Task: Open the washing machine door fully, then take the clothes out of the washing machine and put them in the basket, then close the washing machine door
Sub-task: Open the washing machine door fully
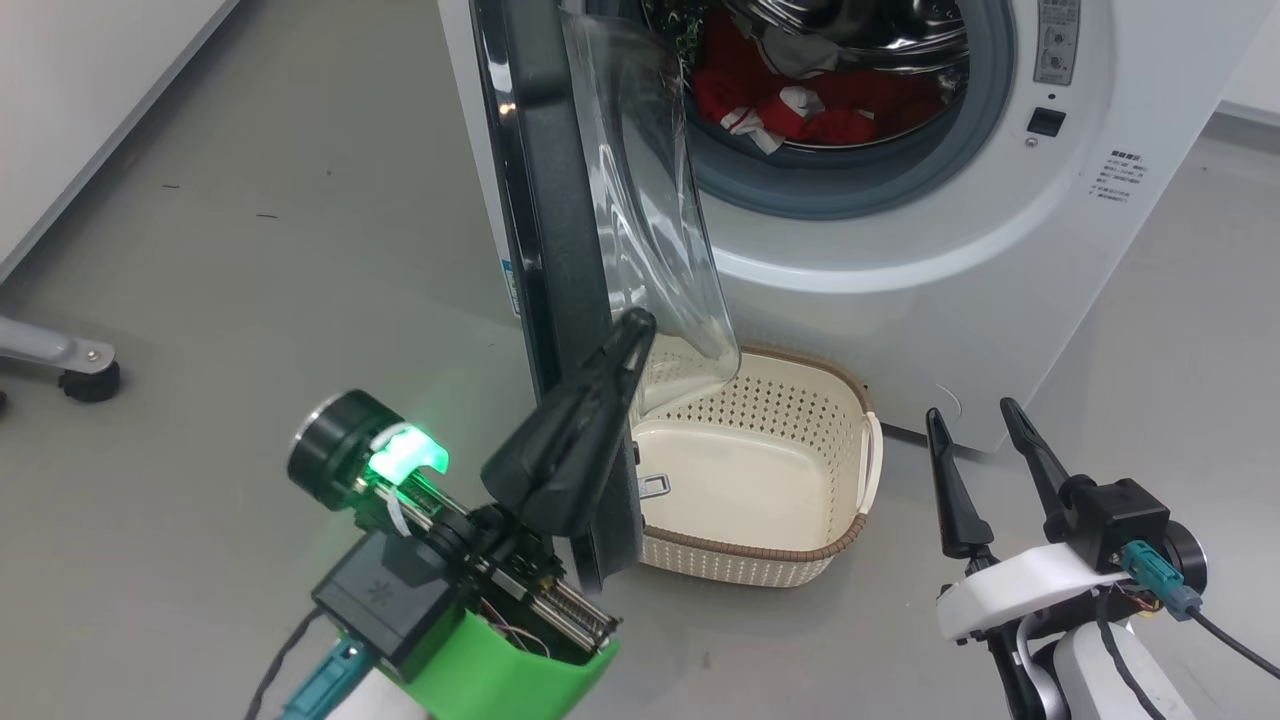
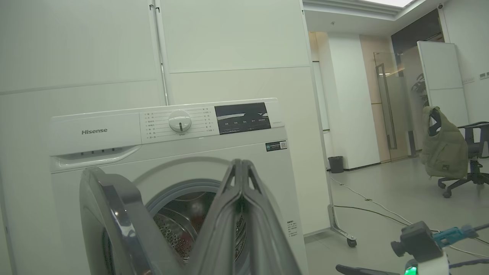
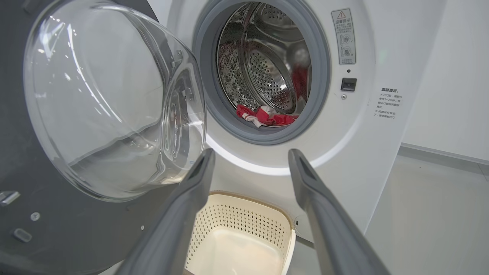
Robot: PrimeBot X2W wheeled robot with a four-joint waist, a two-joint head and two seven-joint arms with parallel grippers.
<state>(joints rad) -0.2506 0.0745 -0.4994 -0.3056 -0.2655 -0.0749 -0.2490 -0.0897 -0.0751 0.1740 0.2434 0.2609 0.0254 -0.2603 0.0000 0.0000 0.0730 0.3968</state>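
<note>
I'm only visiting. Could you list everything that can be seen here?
washing machine: one, white, straight ahead
washing machine door: one, black frame with clear glass bowl, standing open on the left
clothes: one heap, red with white, inside the drum
basket: one, cream with brown rim, on the floor below the drum
office chair: one, black, far across the room
vest: one, olive, draped on the chair
bin: one, dark, by the far wall
left gripper: one, dark fingers shut, at the door's edge
right gripper: one, dark fingers open, holding nothing

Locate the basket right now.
The basket sits on the floor at the foot of the washing machine, below its drum opening; in the head view it is lower centre, just right of the open washing machine door.
</note>
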